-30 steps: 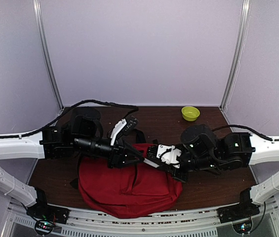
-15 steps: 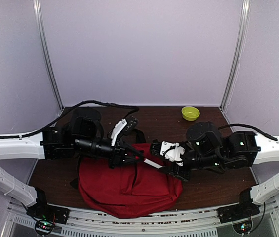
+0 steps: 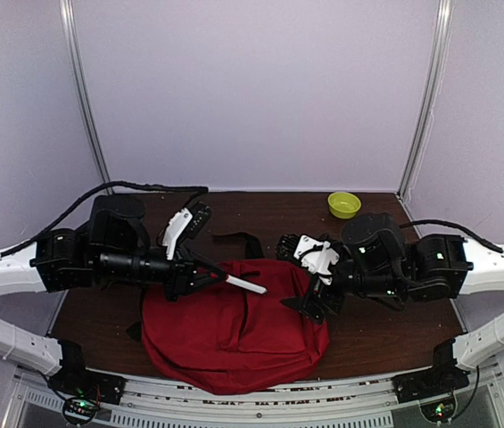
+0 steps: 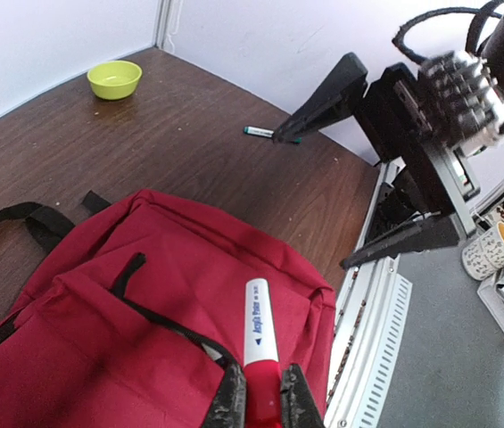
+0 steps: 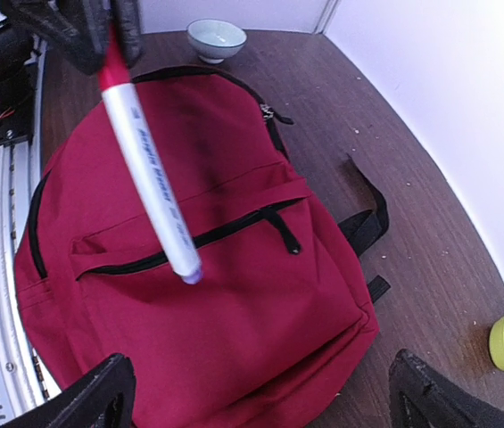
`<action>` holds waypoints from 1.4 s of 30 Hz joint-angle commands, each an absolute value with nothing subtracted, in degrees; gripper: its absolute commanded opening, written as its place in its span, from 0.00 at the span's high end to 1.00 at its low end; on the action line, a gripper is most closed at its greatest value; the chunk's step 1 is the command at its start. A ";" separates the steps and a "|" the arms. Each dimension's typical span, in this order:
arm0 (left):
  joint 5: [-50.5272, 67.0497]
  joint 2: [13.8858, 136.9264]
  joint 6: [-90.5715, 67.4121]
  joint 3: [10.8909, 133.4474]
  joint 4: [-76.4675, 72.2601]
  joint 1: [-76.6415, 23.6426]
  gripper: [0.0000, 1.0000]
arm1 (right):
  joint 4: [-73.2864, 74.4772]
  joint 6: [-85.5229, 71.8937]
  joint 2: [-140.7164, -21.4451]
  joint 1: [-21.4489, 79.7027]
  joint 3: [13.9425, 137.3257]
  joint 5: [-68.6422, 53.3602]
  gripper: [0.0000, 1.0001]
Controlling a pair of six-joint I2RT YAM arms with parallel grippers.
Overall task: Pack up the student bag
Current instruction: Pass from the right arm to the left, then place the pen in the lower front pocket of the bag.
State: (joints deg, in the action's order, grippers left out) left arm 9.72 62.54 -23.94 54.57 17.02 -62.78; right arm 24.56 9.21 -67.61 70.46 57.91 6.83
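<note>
The student bag (image 3: 234,334) is a big red backpack lying flat at the near middle of the table, front pocket up, its black zip (image 5: 225,227) running across it. My left gripper (image 3: 205,273) is shut on the red cap end of a white marker (image 4: 259,343), whose white barrel (image 5: 149,178) juts out over the bag (image 4: 100,357). My right gripper (image 3: 298,278) hangs wide open over the bag's right side, a little beyond the marker's tip, with nothing between its fingers (image 5: 91,397).
A lime green bowl (image 3: 343,204) sits at the back right of the table. A pale bowl (image 5: 216,37) stands on the left beyond the bag. A green-capped pen (image 4: 260,132) lies on the wood to the right. Black straps (image 3: 238,241) trail behind the bag.
The right gripper has let go of the marker, opened wide and drawn back to the right. The left arm has pulled back left with the marker in its grip.
</note>
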 commanded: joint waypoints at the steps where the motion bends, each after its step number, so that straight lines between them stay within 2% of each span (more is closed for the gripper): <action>1: 3.09 58.18 -25.06 52.41 23.97 -62.50 1.00 | 20.61 6.96 -66.30 68.32 58.54 12.28 0.00; 10: 0.21 55.52 -25.89 50.44 28.12 -62.18 1.00 | 17.89 5.39 -64.49 67.60 57.41 18.47 0.00; 26: -0.97 59.43 -30.30 45.18 14.40 -62.14 1.00 | 18.02 4.32 -64.77 67.38 56.78 18.42 0.00; 38: 1.22 64.42 -29.98 45.70 12.13 -61.96 1.00 | 18.20 3.87 -63.70 67.39 55.75 18.46 0.00; 42: -1.78 64.19 -29.96 43.20 8.46 -62.01 1.00 | 17.34 3.79 -62.81 67.35 54.64 19.02 0.00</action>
State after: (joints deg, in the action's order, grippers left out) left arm 0.19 64.51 -29.71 45.25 15.09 -62.30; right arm 18.48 4.49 -64.49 67.68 56.12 17.06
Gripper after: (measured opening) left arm 0.064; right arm 0.999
